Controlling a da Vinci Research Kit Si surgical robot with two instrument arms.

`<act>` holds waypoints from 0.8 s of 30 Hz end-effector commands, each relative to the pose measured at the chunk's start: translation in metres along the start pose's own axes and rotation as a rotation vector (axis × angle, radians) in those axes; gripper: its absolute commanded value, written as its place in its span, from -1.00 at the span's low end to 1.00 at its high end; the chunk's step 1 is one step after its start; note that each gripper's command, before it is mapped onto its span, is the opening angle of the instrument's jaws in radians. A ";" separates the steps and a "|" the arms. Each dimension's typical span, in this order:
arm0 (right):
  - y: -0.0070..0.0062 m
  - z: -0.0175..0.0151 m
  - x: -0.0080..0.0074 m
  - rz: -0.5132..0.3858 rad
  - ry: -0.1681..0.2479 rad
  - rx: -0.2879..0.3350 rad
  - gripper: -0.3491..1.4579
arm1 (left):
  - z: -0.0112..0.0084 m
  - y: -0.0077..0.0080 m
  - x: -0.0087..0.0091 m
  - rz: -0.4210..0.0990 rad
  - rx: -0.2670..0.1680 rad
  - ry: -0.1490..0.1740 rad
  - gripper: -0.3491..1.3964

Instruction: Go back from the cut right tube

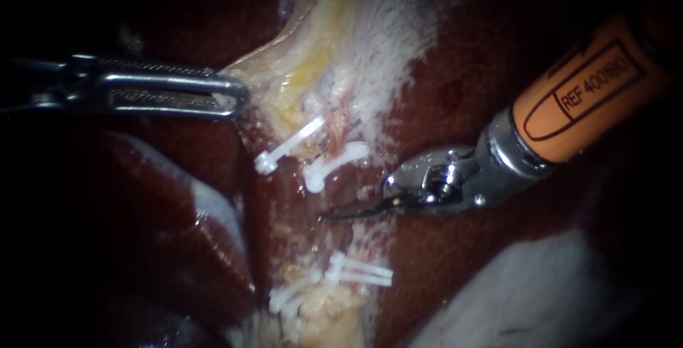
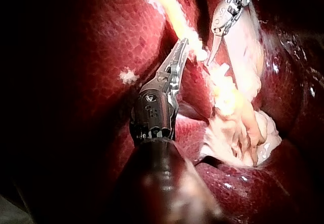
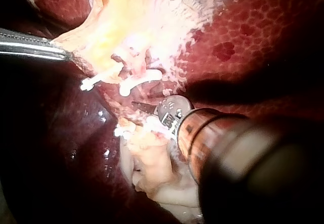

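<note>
Shows right instrument [image 1: 341,213], blades closed on nothing, tip in the gap between upper and lower white clips [image 1: 334,163]; left instrument [image 1: 231,96] gripping pale tissue [image 1: 284,70] beside dark liver [image 1: 462,248].

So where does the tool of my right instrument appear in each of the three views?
Endoscope view: right instrument's tool, right of centre, tip just below the upper clips.
Left wrist view: the tool, ahead of the left instrument.
Right wrist view: the tool, ending its own shaft, just short of those clips.
Shared landmark: the left instrument, gripping yellowish tissue.
</note>
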 end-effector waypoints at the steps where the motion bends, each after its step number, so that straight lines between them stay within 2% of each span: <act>1: -0.0001 0.0001 0.0000 -0.001 0.003 0.003 -1.00 | 0.0000 0.0000 0.0000 0.000 0.000 0.000 -0.88; 4: -0.0001 0.0003 0.0000 -0.013 0.012 0.001 -1.00 | 0.0001 0.0000 0.0000 0.000 0.000 0.000 -0.88; 8: -0.0001 0.0003 0.0001 -0.025 0.061 -0.055 -1.00 | 0.0001 0.0000 0.0001 0.001 0.000 0.000 -0.88; 10: -0.0001 0.0002 0.0002 -0.041 0.062 -0.057 -1.00 | 0.0001 0.0000 0.0001 0.001 0.000 0.000 -0.88; 13: -0.0001 0.0002 0.0002 -0.058 0.066 -0.063 -0.72 | 0.0001 0.0000 0.0001 0.001 0.000 0.000 -0.88; 17: -0.0001 0.0002 0.0002 -0.076 0.066 -0.064 -0.50 | 0.0000 0.0000 0.0001 0.001 0.000 0.000 -0.88; 24: -0.0002 0.0001 0.0002 -0.092 0.070 -0.069 -0.22 | 0.0000 0.0000 0.0001 0.001 0.000 0.000 -0.88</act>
